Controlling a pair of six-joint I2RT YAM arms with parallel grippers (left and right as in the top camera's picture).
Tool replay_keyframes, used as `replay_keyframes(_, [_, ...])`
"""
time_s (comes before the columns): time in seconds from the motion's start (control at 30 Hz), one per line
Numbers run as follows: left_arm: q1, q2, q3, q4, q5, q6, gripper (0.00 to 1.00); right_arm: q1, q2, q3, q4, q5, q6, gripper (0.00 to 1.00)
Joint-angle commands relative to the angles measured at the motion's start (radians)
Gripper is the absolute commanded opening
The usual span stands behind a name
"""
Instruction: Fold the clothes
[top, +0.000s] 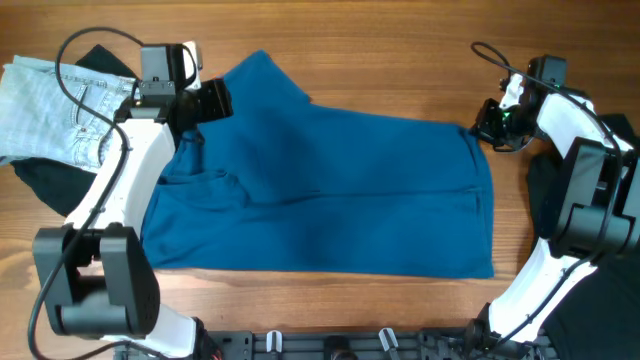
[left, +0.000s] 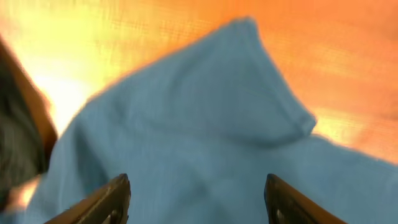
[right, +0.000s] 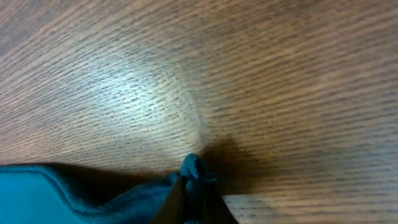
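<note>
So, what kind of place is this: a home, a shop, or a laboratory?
Probably a robot lab or test bench, not a home: a white left arm and right arm stand at a wooden table, cables run to them, and a blue shirt lies spread out beside jeans.

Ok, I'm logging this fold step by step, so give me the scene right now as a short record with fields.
surface: wooden table
blue shirt: spread out across the table
left gripper: open, above the shirt's sleeve
right gripper: shut on a pinch of the shirt's edge
jeans: far left, touching a black garment
</note>
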Motion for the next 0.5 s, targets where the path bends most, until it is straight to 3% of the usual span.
replay_keyframes(0.0, [-0.003, 0.071, 0.011, 0.118, 0.021, 0.051, 0.68, -0.005, 0.005, 0.006, -0.06, 0.078, 0.029, 0.04])
replay_keyframes(0.13, [-0.004, 0.196, 0.011, 0.292, 0.084, 0.051, 0.68, -0.005, -0.056, 0.006, -0.148, 0.068, 0.002, 0.04])
replay_keyframes(0.3, [-0.009, 0.401, 0.011, 0.615, 0.083, 0.055, 0.68, -0.005, -0.161, 0.006, -0.175, 0.055, 0.003, 0.04])
replay_keyframes(0.47, [-0.009, 0.512, 0.011, 0.695, 0.064, 0.055, 0.67, -0.005, -0.183, 0.006, -0.19, 0.051, 0.003, 0.04])
